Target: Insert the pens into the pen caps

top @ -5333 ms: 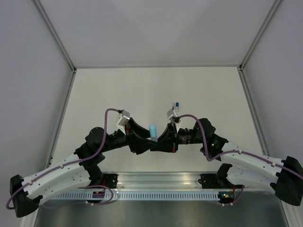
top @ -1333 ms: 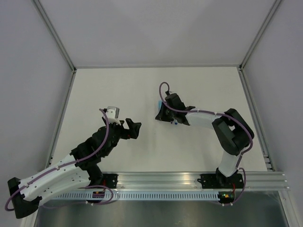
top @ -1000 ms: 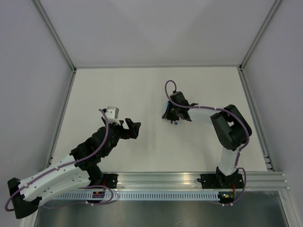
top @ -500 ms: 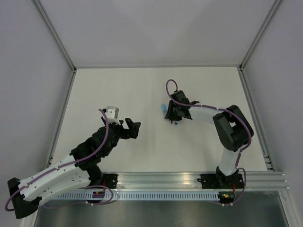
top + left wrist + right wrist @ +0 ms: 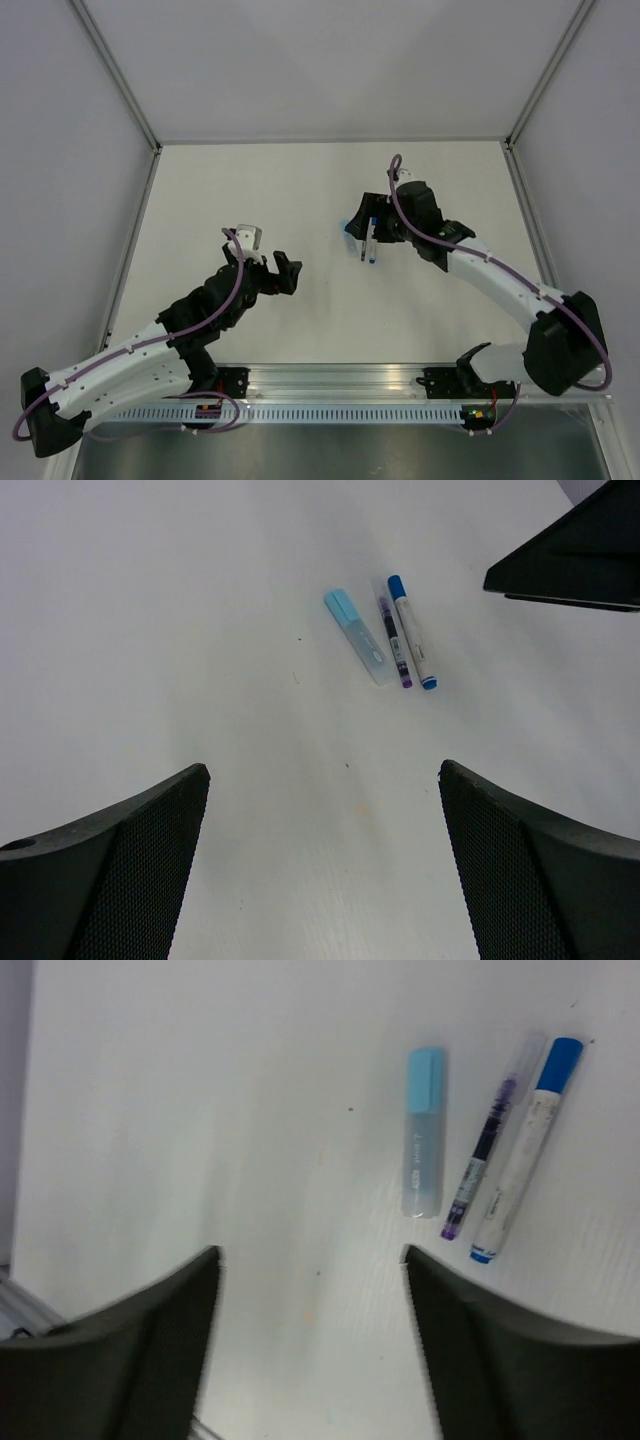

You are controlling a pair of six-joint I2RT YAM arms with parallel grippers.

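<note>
Three slim things lie side by side on the white table. A stubby pale light-blue capped pen with a translucent lower half lies leftmost. Beside it is a thin dark pen (image 5: pixel 485 1155) with a purple end, then a blue-and-white pen (image 5: pixel 525 1165). The left wrist view shows the same row: capped pen, dark pen (image 5: pixel 393 640), blue-and-white pen (image 5: pixel 412 645). My right gripper (image 5: pixel 310 1255) hangs open above them, holding nothing; from above it (image 5: pixel 362 228) partly covers them. My left gripper (image 5: pixel 285 272) is open and empty, well to their left (image 5: pixel 322 770).
The white table (image 5: pixel 250 190) is bounded by metal frame rails and grey walls. A black finger of the right gripper (image 5: pixel 570 560) enters the top right of the left wrist view. The aluminium base rail (image 5: pixel 330 385) runs along the near edge.
The right gripper has opened and risen off the table, its arm stretching out to the right; the pens now lie free. The left gripper has shifted slightly right.
</note>
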